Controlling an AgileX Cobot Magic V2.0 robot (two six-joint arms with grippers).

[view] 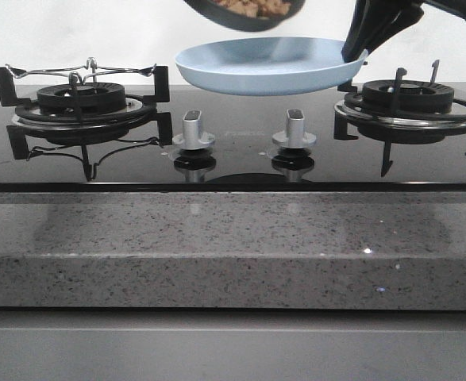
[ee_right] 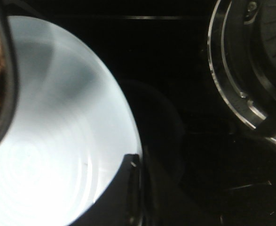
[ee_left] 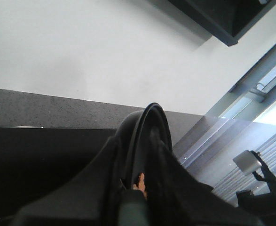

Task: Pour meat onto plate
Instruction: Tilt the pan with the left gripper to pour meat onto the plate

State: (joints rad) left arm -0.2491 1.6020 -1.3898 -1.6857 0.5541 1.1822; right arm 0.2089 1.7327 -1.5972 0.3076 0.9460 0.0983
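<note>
The pale-blue plate [view: 264,67] hangs in the air above the middle of the stove, held by its right rim in my right gripper [view: 358,49], which is shut on it. In the right wrist view the plate [ee_right: 48,141] fills the lower left, bare, with my finger [ee_right: 128,188] over its rim. A black frying pan [view: 244,12] tilts above the plate's left part, with the reddish-brown meat [view: 252,6] inside. My left gripper [ee_left: 142,188] is shut on the pan's handle; a bit of meat [ee_left: 141,181] shows by the fingers.
Gas burners with black grates stand at the left [view: 82,99] and right [view: 411,99] of the black glass stove top. Two silver knobs [view: 194,131] [view: 294,129] sit at the front centre. A grey speckled counter edge [view: 233,238] runs in front.
</note>
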